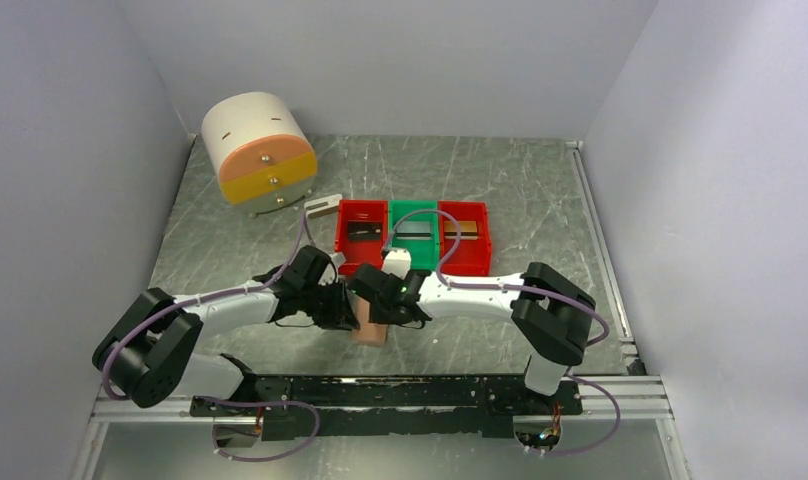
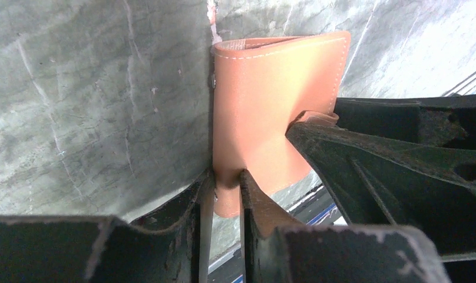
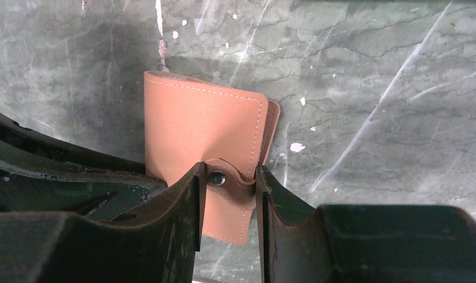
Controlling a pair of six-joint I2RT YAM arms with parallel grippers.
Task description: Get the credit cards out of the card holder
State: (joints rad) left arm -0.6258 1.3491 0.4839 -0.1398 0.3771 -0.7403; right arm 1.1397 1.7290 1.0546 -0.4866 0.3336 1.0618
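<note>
- Card holder (image 1: 368,330): I have it lifted just off the worktop (image 1: 540,190), near the front and centre, between the two arms. It is folded closed and lying roughly flat.
- My left fingers (image 2: 254,200) are clenched on the wallet's lower edge. The leather creases where they pinch it, so this grip looks like the anchor that keeps the body from turning.
- My right fingers (image 3: 187,197) are pressed against both sides of the strap tab (image 3: 232,187), right beside its metal snap (image 3: 217,177). I judge this is set up for peeling the tab off while the other arm holds firm. I cannot tell how hard the grip bites.
- No credit cards show from either wrist view, because the outer cover hides the pockets. As I read it, the wallet has to come open before any card can be drawn, so the task is at an early step.
- Behind the arms sit the red and green bins (image 1: 413,236), with flat dark and brownish things inside that are too small to identify.
- I can read no brand, label or writing. The tan cover is plain except for pale stitching along its border.
</note>
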